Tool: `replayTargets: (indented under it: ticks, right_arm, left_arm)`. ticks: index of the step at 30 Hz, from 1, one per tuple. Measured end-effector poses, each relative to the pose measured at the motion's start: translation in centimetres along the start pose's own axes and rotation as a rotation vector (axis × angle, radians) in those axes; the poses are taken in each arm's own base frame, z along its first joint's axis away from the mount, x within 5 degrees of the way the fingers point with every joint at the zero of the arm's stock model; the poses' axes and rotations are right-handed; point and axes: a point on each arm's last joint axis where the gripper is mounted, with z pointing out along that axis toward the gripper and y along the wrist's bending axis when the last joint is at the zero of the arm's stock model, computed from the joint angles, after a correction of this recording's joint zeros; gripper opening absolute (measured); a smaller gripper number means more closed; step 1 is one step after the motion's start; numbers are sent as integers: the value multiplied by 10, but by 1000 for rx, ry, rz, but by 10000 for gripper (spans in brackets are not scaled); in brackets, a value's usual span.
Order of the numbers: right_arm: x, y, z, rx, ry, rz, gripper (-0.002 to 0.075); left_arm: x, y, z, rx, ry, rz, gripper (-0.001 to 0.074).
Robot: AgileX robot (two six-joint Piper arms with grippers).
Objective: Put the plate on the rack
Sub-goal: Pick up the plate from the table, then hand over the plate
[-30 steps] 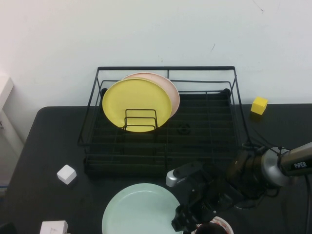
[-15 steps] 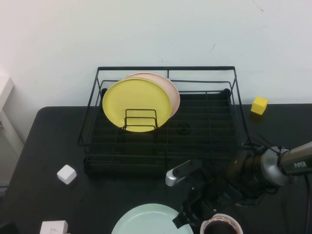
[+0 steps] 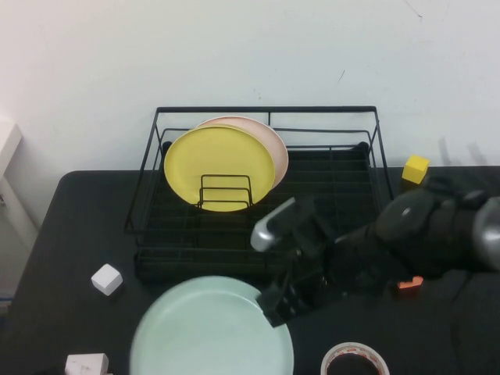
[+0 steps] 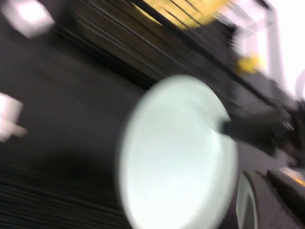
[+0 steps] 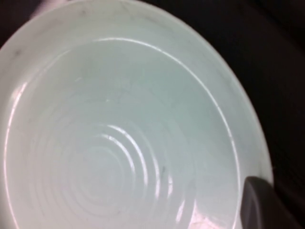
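The right wrist view alone shows faint concentric rings on the mint-green plate (image 5: 119,138). From above, the right gripper (image 3: 275,306) pinches the plate's (image 3: 209,328) right rim, near the black wire rack (image 3: 266,183) holding a yellow plate (image 3: 219,166). The left gripper is out of sight.

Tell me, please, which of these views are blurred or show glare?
Left wrist view: motion-smeared, plate and rack streaked. Right wrist view: sharp, ring-shaped glare on the plate, right gripper a dark corner. High view: right arm and gripper motion-blurred, background sharp, even light, arm shadows on the wall; left gripper unseen.
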Motion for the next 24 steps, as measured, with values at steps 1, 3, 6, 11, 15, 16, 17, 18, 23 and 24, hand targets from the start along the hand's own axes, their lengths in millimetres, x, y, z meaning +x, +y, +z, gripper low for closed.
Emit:
replayTargets:
  ticks: [1, 3, 6, 11, 15, 16, 17, 18, 23, 24]
  right_arm:
    - [-5, 7, -8, -13, -19, -24, 9]
    - [-16, 17, -27, -28, -63, -56, 9]
    - [-27, 32, -53, -49, -121, -104, 9]
    - [-40, 52, -93, -67, -209, -172, 9]
    - [-44, 64, -112, -103, -246, -206, 9]
    - [-44, 67, -115, -125, -254, -211, 9]
    - [-44, 70, -116, -146, -259, -215, 9]
    - [-44, 73, -118, -176, -268, -217, 9]
    - [-47, 83, -121, -284, -330, -269, 9]
    - [-47, 84, -122, -290, -345, -296, 9]
  left_arm:
    - [2, -4, 0, 39, 21, -33, 0]
    - [5, -10, -1, 109, 56, -45, 38]
    - [7, -18, -2, 198, 92, -87, 213]
    - [8, -21, -3, 234, 97, -89, 547]
    - [7, -20, -3, 224, 86, -70, 609]
    - [6, -20, -3, 223, 79, -67, 606]
    - [6, -20, -2, 222, 73, -60, 600]
    - [5, -20, -2, 222, 65, -48, 587]
    - [4, -20, -2, 223, 39, 35, 395]
    - [4, -20, -2, 224, 34, 60, 313]
